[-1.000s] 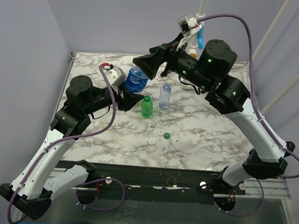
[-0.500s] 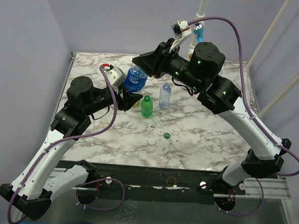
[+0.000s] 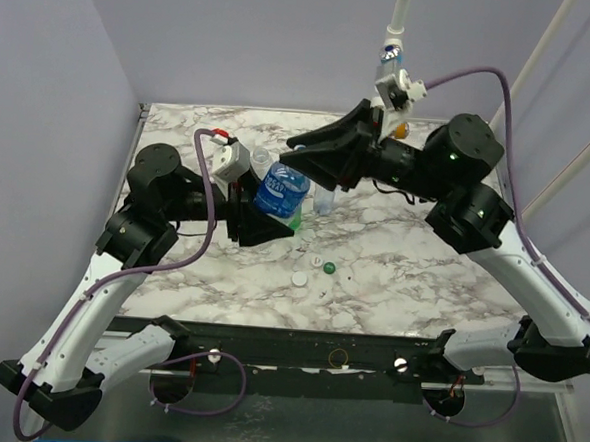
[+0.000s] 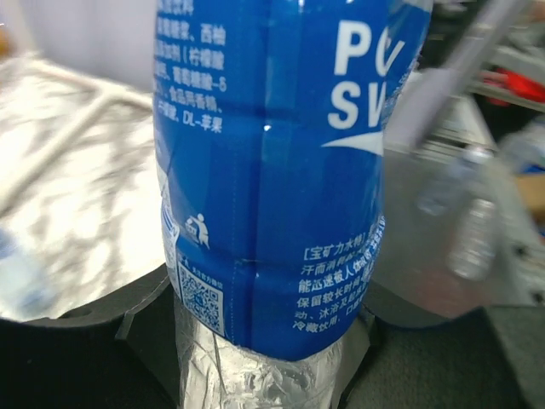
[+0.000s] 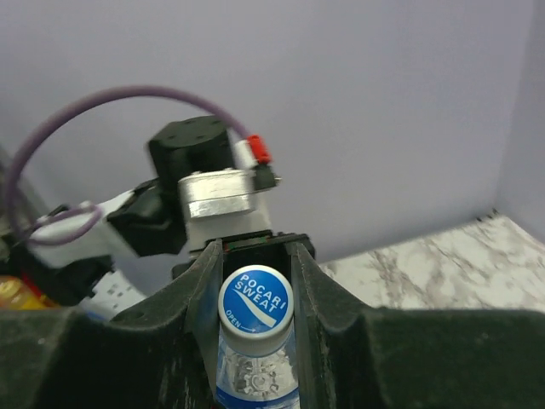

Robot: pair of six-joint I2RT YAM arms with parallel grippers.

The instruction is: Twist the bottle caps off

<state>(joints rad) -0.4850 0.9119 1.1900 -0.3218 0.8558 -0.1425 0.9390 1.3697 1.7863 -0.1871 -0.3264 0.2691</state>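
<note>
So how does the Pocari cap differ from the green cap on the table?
The Pocari cap is blue and white, the green cap plain green. The Pocari cap sits on its bottle, clamped by the right tool; the green cap lies loose on the table. Both are small round caps.

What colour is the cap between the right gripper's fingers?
The cap is blue with white lettering; the right wrist view shows it best.

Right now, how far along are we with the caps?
Done: a green cap and two white caps lie loose on the table. In hand: the left hand holds the blue-label bottle, and the right hand pinches its blue cap, not yet off. Left: twisting it off.
</note>
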